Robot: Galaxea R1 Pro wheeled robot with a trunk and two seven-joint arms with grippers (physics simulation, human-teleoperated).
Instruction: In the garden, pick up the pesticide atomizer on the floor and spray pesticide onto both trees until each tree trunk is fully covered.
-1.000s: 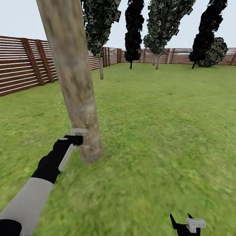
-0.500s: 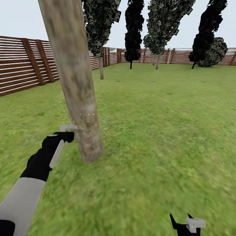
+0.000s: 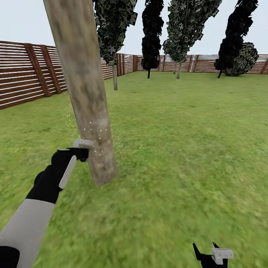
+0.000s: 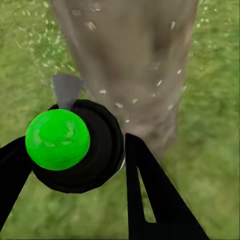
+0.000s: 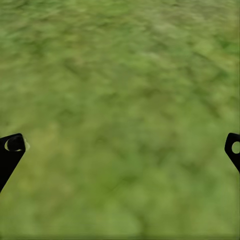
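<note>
The left gripper [image 3: 82, 149] is stretched out low beside the near tree trunk [image 3: 83, 85], its dark fingers [image 4: 150, 195] clamped on the pesticide atomizer [image 4: 75, 145], whose bright green dot faces the wrist camera. Just ahead of those fingers stands the mottled bark, flecked with white specks of pesticide [image 3: 95, 134] that also scatter over the grass [image 3: 178, 149] on either side. Far beyond, other trees [image 3: 111, 29] stand along the wooden fence [image 3: 26, 72]. At the right, the right gripper [image 3: 208, 253] hangs low over bare lawn, its fingers [image 5: 12, 150] spread wide apart and holding nothing.
</note>
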